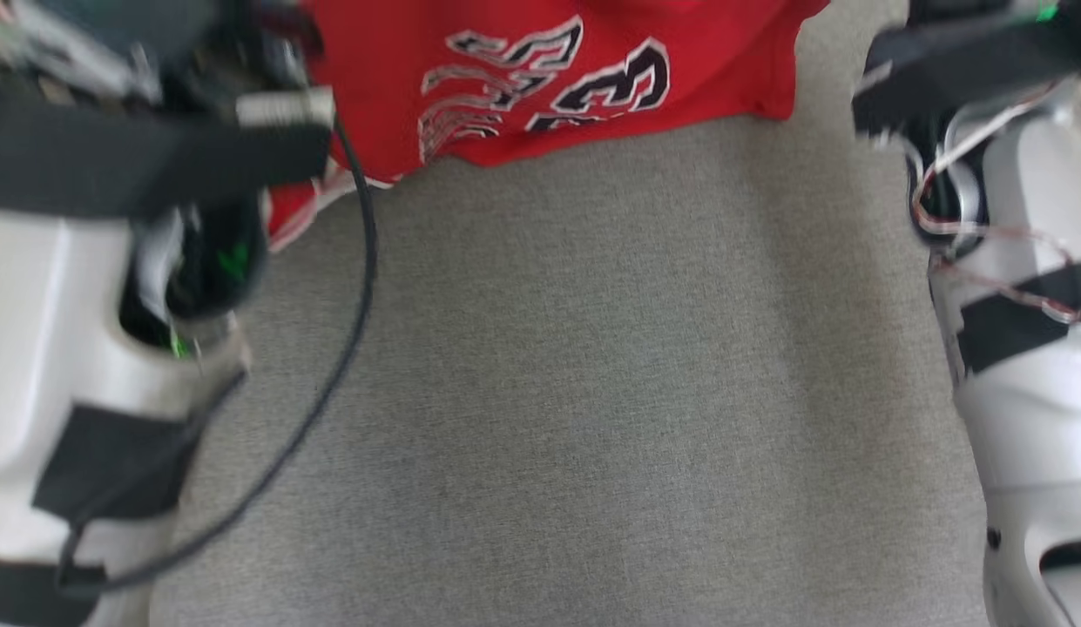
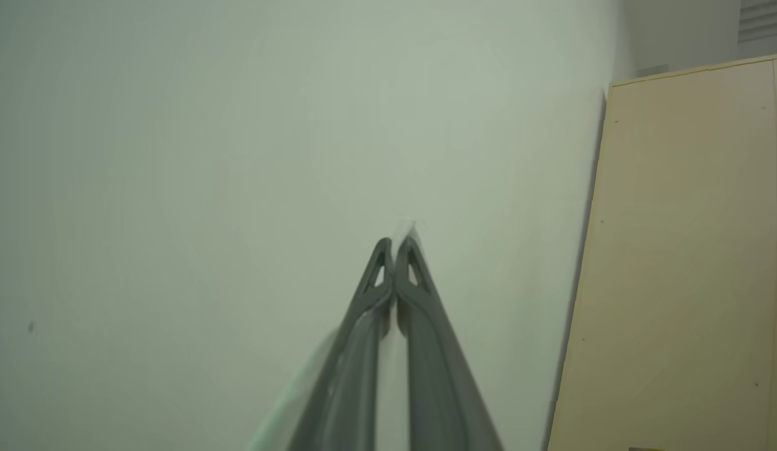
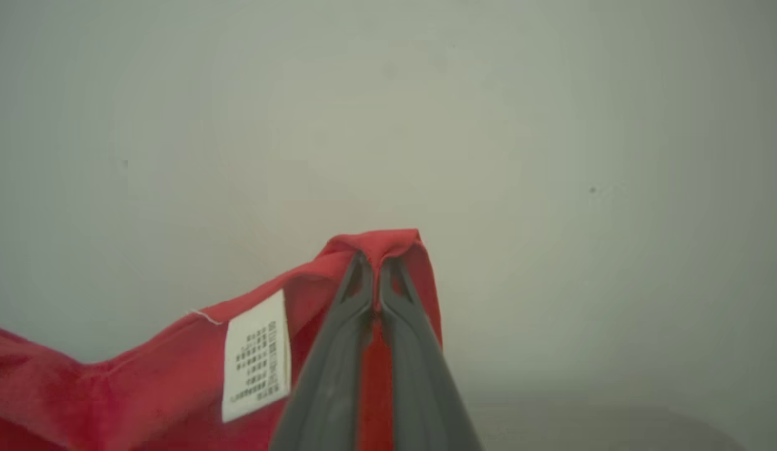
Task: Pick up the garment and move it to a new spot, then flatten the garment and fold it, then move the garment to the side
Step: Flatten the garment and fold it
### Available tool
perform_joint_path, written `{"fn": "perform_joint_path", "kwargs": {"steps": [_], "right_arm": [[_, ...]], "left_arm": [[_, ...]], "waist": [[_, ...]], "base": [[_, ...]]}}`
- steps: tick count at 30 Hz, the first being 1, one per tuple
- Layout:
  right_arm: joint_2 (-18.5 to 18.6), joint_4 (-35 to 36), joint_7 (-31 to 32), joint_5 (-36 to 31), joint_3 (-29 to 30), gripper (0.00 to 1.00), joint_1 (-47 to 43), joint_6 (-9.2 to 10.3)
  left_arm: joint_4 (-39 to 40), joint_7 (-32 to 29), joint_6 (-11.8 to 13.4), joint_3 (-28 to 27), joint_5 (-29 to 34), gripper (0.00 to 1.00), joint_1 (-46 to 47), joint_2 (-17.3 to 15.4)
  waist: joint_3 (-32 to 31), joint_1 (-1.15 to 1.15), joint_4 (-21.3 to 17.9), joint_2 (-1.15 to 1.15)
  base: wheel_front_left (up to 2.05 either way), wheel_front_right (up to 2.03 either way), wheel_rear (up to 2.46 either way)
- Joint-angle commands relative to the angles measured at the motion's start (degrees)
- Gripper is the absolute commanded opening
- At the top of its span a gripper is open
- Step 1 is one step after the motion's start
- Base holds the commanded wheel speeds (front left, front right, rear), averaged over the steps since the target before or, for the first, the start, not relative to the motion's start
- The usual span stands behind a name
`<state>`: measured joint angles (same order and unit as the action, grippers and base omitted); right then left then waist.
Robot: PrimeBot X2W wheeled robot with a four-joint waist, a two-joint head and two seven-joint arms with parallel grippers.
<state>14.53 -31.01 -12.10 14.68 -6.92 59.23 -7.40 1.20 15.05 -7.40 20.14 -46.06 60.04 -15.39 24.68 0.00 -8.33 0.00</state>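
The garment (image 1: 549,78) is a red jersey with black-and-white print, hanging across the top of the head view above the grey surface. In the right wrist view my right gripper (image 3: 377,263) is shut on a bunched red edge of the garment (image 3: 175,376), and a white care label (image 3: 257,357) hangs just left of the fingers. My left gripper (image 2: 394,247) is shut, fingertips pressed together, and points at a pale wall. No red cloth shows between its fingers, just a faint pale wisp at the tip. Both pale forearms frame the head view, blurred.
A grey fabric-covered surface (image 1: 592,392) spreads below the garment. A black cable (image 1: 353,313) loops down from the left arm (image 1: 61,348). A beige wooden panel (image 2: 676,250) stands against the pale wall (image 2: 238,156) on the right of the left wrist view.
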Motion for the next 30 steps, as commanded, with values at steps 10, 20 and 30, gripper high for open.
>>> {"fn": "perform_joint_path", "kwargs": {"steps": [10,20,30], "right_arm": [[5.6,8.8,10.7,5.9,0.6,0.0,-16.8,-0.19],[3.6,17.7,17.0,6.1,8.6,0.0,-33.6,-0.18],[-0.4,23.3,22.0,5.1,13.7,0.0,-48.1,-0.18]], "left_arm": [[7.9,0.2,-0.1,1.1,-7.8,0.0,-19.9,-1.8],[8.1,0.2,-0.1,1.9,-7.6,0.0,-33.7,-0.9],[9.0,-0.6,-0.1,7.9,-15.9,0.0,-44.6,-3.8]], "waist": [[-8.8,0.0,3.9,0.0],[-14.3,0.0,5.8,0.0],[-17.3,0.0,6.2,0.0]], "base": [[0.0,0.0,0.0],[0.0,0.0,0.0],[0.0,0.0,0.0]]}}
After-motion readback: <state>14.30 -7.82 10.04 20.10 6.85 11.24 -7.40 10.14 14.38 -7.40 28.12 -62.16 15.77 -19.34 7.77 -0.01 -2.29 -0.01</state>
